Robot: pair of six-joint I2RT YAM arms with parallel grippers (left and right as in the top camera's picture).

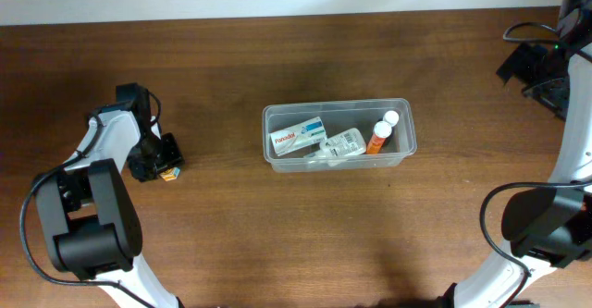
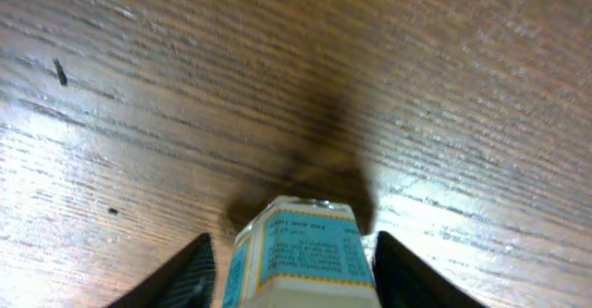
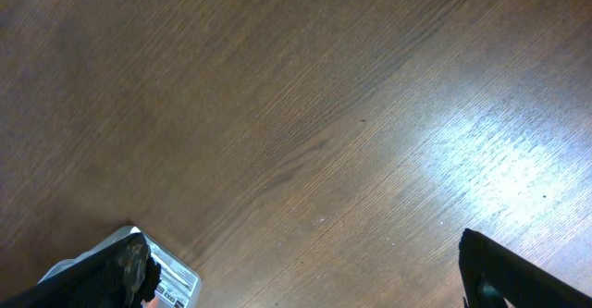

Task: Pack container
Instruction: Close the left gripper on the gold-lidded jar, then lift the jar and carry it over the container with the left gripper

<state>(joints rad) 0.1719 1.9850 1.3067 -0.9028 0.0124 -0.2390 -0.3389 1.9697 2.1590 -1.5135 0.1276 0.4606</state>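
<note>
The clear plastic container [image 1: 405,114] stands at the table's middle. It holds a white box [image 1: 296,136], a clear pouch [image 1: 344,144] and an orange bottle with a white cap [image 1: 381,133]. My left gripper [image 1: 157,160] is low at the table's left. In the left wrist view my left gripper [image 2: 294,276] is closing on a small blue-and-white box [image 2: 310,243], whose far end sticks out past the fingertips close over the wood; the box also shows overhead [image 1: 168,172]. My right gripper [image 1: 529,67] is at the far right, open and empty [image 3: 305,276].
A corner of the clear plastic container [image 3: 171,288] peeks out beside my right gripper's left finger. The right arm's base and cables [image 1: 564,77] sit at the table's right edge. The left arm's base [image 1: 88,225] is at the front left.
</note>
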